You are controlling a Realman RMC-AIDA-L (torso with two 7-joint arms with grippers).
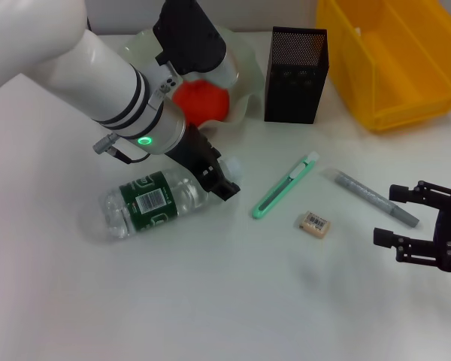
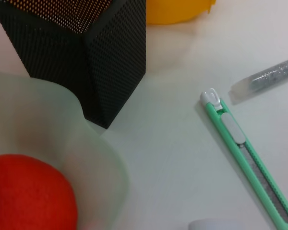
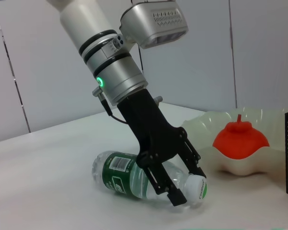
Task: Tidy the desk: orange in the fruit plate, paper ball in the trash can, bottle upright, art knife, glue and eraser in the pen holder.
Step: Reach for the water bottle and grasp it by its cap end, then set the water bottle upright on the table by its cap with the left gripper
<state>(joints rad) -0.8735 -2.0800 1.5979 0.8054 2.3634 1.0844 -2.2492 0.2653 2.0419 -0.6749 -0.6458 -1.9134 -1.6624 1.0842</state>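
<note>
The bottle [image 1: 154,200] lies on its side on the desk [image 1: 210,301], cap toward the art knife. My left gripper [image 1: 222,183] reaches down at its neck, a finger on each side, and looks shut on it; the right wrist view shows this grip [image 3: 186,186] on the bottle [image 3: 127,175]. The orange [image 1: 201,102] sits in the fruit plate [image 1: 237,56]. The art knife [image 1: 284,187], the eraser [image 1: 314,222] and the glue [image 1: 374,198] lie on the desk in front of the pen holder [image 1: 295,75]. My right gripper [image 1: 419,226] is open and empty, just right of the glue. No paper ball shows.
The trash can [image 1: 395,56] stands at the back right beside the pen holder. My left arm crosses over the fruit plate from the back left. The left wrist view shows the pen holder [image 2: 86,62], the art knife [image 2: 245,158] and the orange [image 2: 29,191].
</note>
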